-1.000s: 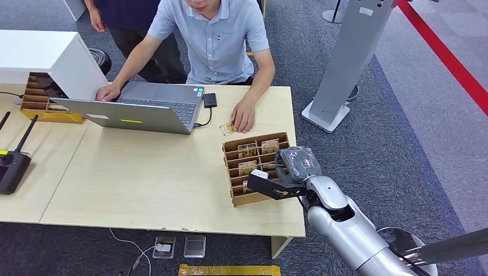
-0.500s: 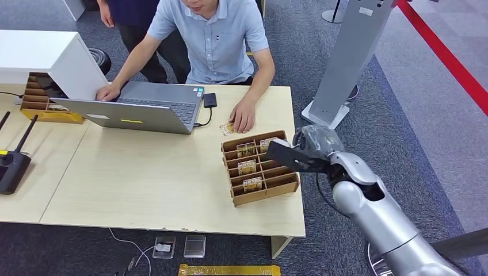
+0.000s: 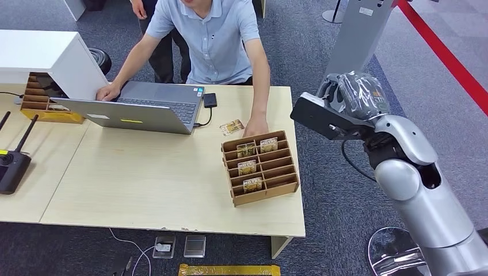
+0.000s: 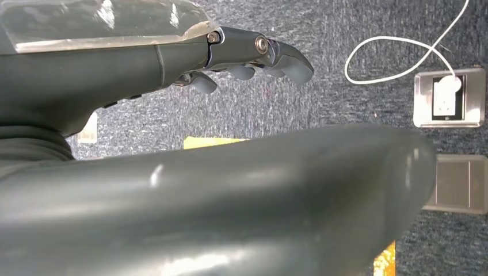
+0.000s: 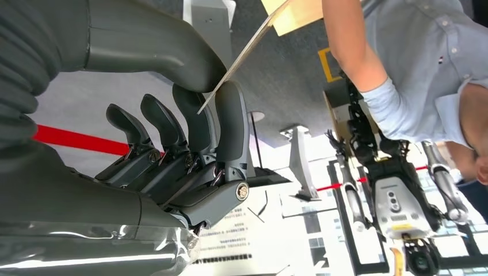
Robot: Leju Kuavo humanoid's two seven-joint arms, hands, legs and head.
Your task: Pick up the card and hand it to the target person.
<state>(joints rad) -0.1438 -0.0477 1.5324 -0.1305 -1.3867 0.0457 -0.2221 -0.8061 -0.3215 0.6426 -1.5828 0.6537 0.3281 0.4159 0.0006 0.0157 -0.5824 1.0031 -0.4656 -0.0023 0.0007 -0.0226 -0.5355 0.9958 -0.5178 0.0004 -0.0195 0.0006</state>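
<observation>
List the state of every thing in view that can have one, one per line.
right hand: raised beside the table, pinching a card
card: held between thumb and finger, edge-on
left hand: holding nothing, fingers loosely curled, over the carpet
card holder: on the table, several cards standing in its slots
loose card: flat on the table beside the person's hand
laptop: open

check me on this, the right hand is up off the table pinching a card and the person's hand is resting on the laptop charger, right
Not quite. The person's hand rests at the back edge of the wooden card rack, not on the charger, as the head view shows. The rest holds: the right hand is raised, pinching a card.
</observation>
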